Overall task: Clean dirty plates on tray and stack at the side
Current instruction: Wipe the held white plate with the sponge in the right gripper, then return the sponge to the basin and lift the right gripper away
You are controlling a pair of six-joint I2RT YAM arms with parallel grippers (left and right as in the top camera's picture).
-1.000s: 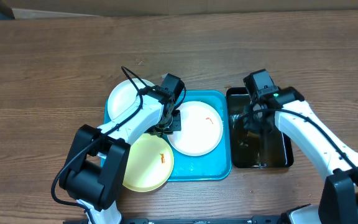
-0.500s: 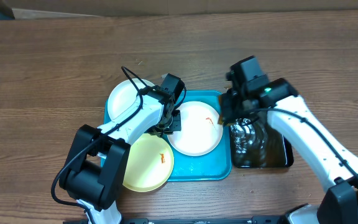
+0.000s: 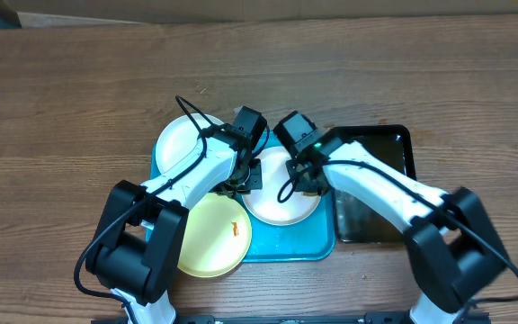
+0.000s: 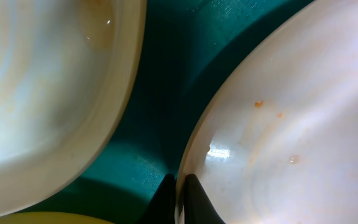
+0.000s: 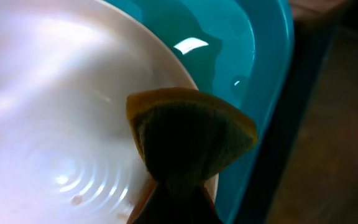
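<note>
**A:** so what actually changed over that last second?

**B:** only the right arm, really. A second earlier the right tool (image 3: 302, 176) sat over the black tray (image 3: 380, 225) of water on the right. Half a second earlier it was at that tray's left edge. By this moment it had swung left and hung over the right part of the middle white plate (image 3: 277, 202). The left arm hadn't budged at all.

**A:** were the tools holding anything?

**B:** yep, both. The right tool was clamped on a sponge (image 5: 191, 140), yellow with a dark scrub side. In the wrist view it hung at that plate's right rim, but I couldn't tell if it touched. The left tool (image 4: 178, 194) was pinched together on the same plate's left rim, with the rim caught between the two fingers.

**A:** and how did the plates look?

**B:** the middle white plate lay in the tray (image 3: 317, 245), glossy, with a few tiny orange specks. The orange streak seen earlier was hidden under the right arm. The far white plate (image 3: 180, 144) sat at the tray's far-left corner, poking past the rim. The yellow plate (image 3: 207, 238) was at the near left, hanging over the table (image 3: 61, 108), with a small orange smear near its right edge. The tray was turquoise, shiny on its bare right side, just beside the black tray.
</note>
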